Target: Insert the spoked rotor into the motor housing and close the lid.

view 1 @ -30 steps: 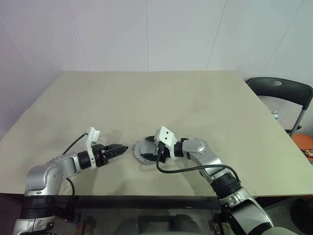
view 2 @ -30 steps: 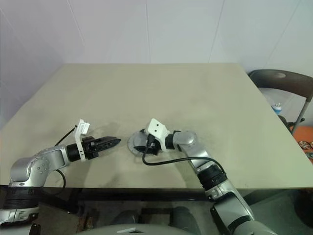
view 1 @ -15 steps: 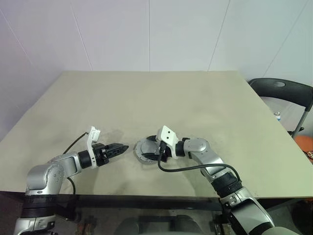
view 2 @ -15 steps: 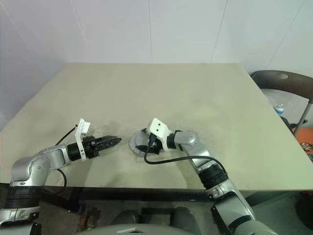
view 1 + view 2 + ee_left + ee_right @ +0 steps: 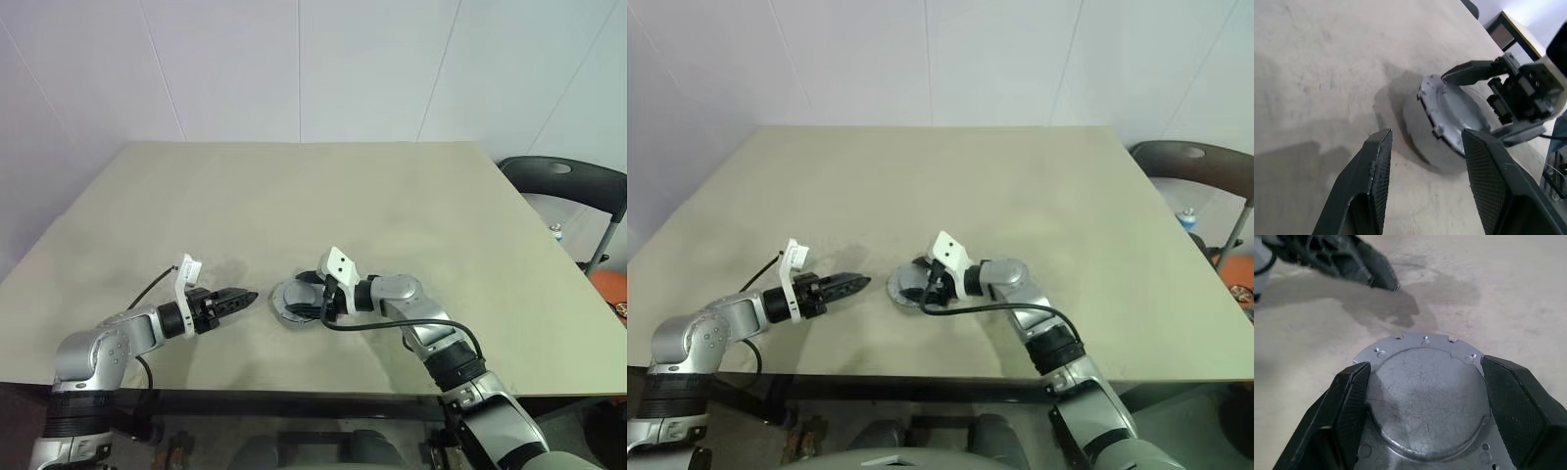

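- The right gripper [image 5: 1422, 396] reaches in from the right, its two black fingers [image 5: 1349, 396] spread wide on either side of a round grey metal disc, the lid [image 5: 1425, 401]. They look to touch its edges, though I cannot tell for sure whether they are clamped on it.
- The lid sits on top of a round grey body, the motor housing [image 5: 1418, 132], which rests on the beige table [image 5: 313, 196] near the front edge, roughly midway between the two arms.
- The lid's upper face is scratched bare metal with a raised round centre and small holes around a notched rim.
- The spoked rotor cannot be made out; whatever lies under the lid is covered.
- The left gripper [image 5: 245, 297] hovers just left of the housing, pointing at it, with its fingers [image 5: 1374, 171] parted and nothing between them. It stands apart from the housing.
- A dark chair [image 5: 563, 186] stands past the table's far right corner.
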Controlling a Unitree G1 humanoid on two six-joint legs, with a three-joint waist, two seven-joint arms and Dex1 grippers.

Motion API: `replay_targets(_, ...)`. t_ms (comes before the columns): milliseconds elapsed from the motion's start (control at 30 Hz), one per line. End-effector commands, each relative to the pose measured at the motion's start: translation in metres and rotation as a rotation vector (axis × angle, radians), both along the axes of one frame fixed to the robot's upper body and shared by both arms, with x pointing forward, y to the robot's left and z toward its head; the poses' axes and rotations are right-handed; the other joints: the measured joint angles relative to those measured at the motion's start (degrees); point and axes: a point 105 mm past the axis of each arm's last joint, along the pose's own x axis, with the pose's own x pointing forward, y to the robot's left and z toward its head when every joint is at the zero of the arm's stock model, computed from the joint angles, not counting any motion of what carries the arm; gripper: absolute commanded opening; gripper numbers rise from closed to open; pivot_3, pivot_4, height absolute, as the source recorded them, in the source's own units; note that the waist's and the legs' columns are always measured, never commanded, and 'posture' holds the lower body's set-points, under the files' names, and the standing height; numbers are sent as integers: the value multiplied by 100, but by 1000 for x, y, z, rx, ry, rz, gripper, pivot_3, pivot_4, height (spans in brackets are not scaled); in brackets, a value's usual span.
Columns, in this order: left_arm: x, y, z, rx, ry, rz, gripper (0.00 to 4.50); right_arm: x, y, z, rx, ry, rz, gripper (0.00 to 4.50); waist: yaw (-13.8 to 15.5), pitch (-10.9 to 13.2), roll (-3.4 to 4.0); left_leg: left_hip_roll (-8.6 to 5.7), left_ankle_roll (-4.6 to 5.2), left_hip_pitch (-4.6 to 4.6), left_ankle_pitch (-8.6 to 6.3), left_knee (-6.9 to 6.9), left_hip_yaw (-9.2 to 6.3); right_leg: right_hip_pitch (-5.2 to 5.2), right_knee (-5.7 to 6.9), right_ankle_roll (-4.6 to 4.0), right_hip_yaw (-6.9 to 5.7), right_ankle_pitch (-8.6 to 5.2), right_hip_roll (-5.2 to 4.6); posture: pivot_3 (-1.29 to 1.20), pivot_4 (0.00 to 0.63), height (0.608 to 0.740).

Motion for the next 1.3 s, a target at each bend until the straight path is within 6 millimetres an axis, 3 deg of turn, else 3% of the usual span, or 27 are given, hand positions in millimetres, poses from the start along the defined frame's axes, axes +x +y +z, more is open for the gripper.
replay_targets(33, 2, -3, 12, -11, -48, -11, 2426, -3, -3, -2, -21, 14, 35, 3267, 3, 0, 0, 0, 0, 0, 0, 0, 0, 0, 0, 0, 0, 0, 0, 0, 0, 740)
replay_targets(267, 3, -1, 13, -10, -49, -3, 2426, -14, 1, -10, -62, -42, 91, 3267, -2, 0, 0, 0, 2, -2, -1, -3, 0, -1, -6, 1, 0, 0, -1, 0, 0, 740)
replay_targets(633, 3, -2, 13, -14, -46, 1, 2426, -15, 0, -22, -137, -110, 112, 3267, -12, -1, -1, 0, 2, 7, -1, -2, 0, 5, 0, 0, 0, 0, 1, 0, 0, 740)
replay_targets(833, 1, -2, 13, -15, -42, 3, 2426, -12, 7, -17, -61, -56, 47, 3267, -43, -2, -3, 4, 1, 15, -1, -1, 0, 8, 6, -1, 1, 0, 6, 0, 0, 740)
replay_targets(1300, 1, -1, 13, -15, -43, -1, 2426, -15, 3, -23, -100, -60, 51, 3267, -34, -2, -3, 4, 1, 15, -1, -1, 0, 8, 5, -1, 1, 0, 6, 0, 0, 740)
